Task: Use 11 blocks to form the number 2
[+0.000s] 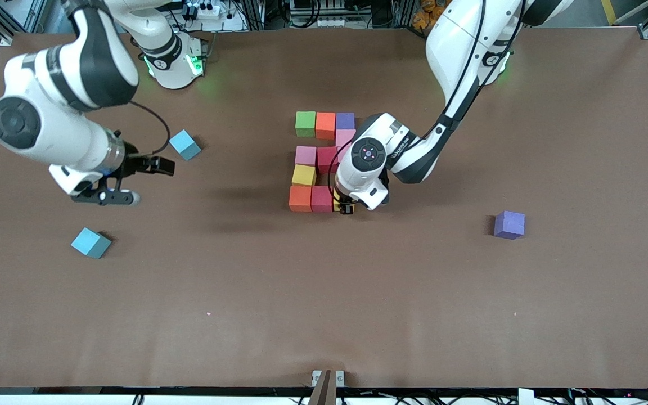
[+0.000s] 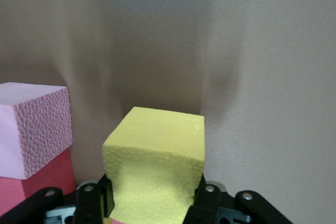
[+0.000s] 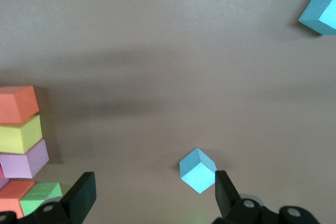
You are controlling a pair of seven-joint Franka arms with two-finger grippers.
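Note:
The blocks form a cluster at the table's middle: green (image 1: pixel 305 123), orange (image 1: pixel 325 125), purple (image 1: pixel 345 120), pink (image 1: pixel 345 137), pink (image 1: pixel 305 155), red (image 1: pixel 327 159), yellow (image 1: pixel 304 175), orange (image 1: pixel 300 198) and red (image 1: pixel 322 198). My left gripper (image 1: pixel 346 208) is shut on a yellow block (image 2: pixel 155 161), low beside that red block in the row nearest the front camera. The arm hides most of this yellow block in the front view. A pink block (image 2: pixel 34 129) shows beside it in the left wrist view. My right gripper (image 1: pixel 135 181) hangs open and holds nothing.
Two light-blue cubes lie toward the right arm's end, one (image 1: pixel 185 144) farther from the front camera, one (image 1: pixel 91 243) nearer; the right gripper is over the table between them. A loose purple cube (image 1: pixel 509 224) sits toward the left arm's end.

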